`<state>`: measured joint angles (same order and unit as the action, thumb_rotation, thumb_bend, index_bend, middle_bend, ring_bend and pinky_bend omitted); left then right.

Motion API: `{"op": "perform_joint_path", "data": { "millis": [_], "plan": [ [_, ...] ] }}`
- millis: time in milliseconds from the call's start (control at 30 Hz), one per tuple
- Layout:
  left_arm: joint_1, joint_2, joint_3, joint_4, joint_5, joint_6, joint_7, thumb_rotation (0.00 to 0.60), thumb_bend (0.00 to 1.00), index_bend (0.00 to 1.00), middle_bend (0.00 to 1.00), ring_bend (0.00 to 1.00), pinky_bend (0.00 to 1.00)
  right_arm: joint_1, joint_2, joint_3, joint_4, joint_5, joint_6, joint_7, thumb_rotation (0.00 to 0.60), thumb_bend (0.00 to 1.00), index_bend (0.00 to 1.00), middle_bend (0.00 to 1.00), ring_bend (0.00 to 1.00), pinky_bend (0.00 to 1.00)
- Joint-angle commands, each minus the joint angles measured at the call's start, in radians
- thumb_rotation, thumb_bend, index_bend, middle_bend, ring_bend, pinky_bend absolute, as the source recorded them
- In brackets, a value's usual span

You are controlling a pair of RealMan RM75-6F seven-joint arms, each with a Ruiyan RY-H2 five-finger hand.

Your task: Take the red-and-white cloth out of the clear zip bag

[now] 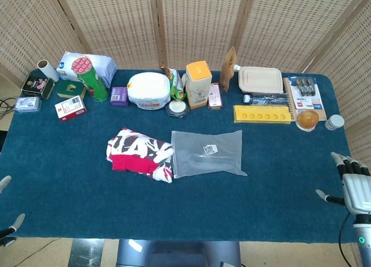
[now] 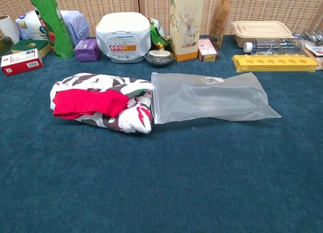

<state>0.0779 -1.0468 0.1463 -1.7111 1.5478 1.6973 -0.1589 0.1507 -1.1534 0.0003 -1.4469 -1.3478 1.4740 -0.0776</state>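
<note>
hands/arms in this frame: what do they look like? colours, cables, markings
Right hand: silver-grey ribbed back, dark finger segments with pale tips. Below it a grey wrist with a small green light and a thin black cable. Left hand: only pale grey fingertips show at the frame edge. No markings legible.

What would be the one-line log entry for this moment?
cloth: out, beside bag mouth | bag: flat, looks empty | right hand: open, at table edge | left hand: mostly out of frame
</note>
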Motion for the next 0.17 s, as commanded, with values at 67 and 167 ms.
{"op": "perform_joint_path", "data": {
  "millis": [67,167],
  "plan": [
    [0.006,0.005,-0.005,-0.001,0.005,-0.002,-0.009,0.600,0.27,0.07,0.14,0.00,0.16,-0.042,-0.002,-0.010,-0.007,-0.027,0.047,0.013,0.423,0.14,0.11,0.20,0.18,0.16],
    [-0.006,0.019,-0.016,-0.007,0.013,-0.013,-0.018,0.600,0.27,0.07,0.14,0.00,0.16,-0.049,-0.003,-0.007,-0.003,-0.042,0.058,0.028,0.421,0.14,0.11,0.20,0.18,0.16]
  ]
}}
